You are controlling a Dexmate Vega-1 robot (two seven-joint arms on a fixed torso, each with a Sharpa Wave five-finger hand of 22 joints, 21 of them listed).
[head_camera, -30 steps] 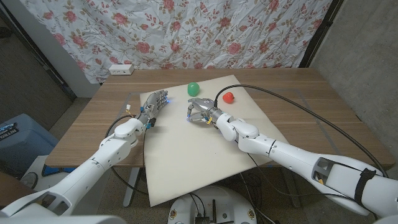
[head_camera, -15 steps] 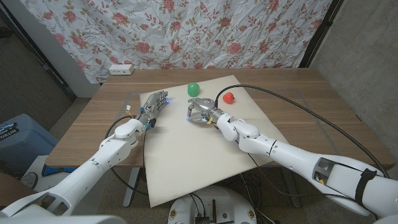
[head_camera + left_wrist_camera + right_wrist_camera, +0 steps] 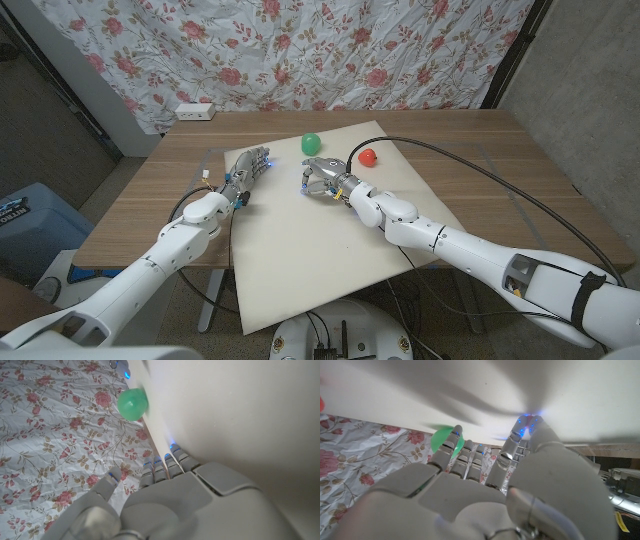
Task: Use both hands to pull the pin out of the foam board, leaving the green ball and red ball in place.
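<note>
On the left edge of the foam board [image 3: 310,230], the left hand [image 3: 247,170] is pressing down with its fingers stretched out and nothing in its grasp, seemingly steadying the sheet. Moving rightward, the green ball [image 3: 311,142] is sitting near the board's far edge, and just in front of it the right hand [image 3: 322,178] is hovering over the board with its fingers curling downward. Whether those fingers are already pinching the pin I cannot tell, since the pin itself is too small to make out. Further right, the red ball [image 3: 367,157] is resting undisturbed. Judging by this, the pull is only beginning; both balls are staying put.
</note>
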